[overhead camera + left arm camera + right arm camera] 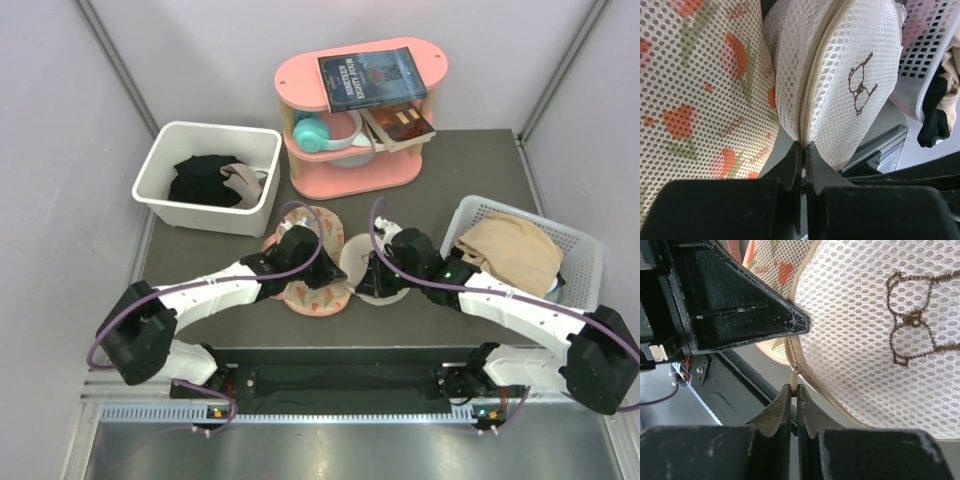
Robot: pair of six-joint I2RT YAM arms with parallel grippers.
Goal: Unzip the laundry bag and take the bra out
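Left arm (215,285), 7 o'clock, and right arm (510,305), 5 o'clock: white links, black joint housings, looping purple cables (372,220), green status light (448,272); black tapered fingers (772,415), worn.

"NINETEEN EIGHTY FOUR" on the dark book (372,78) atop the pink shelf (350,182); small lettering on the floral pouch (695,100) illegible.

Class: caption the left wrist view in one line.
Left gripper shut on the zip seam of the laundry bag, floral pouch alongside.

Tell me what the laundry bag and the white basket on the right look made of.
The laundry bag: soft cream synthetic-looking mesh, matte, open honeycomb holes, woven beige zip tape. The white basket: rigid moulded plastic, probably, with gridded perforated walls.
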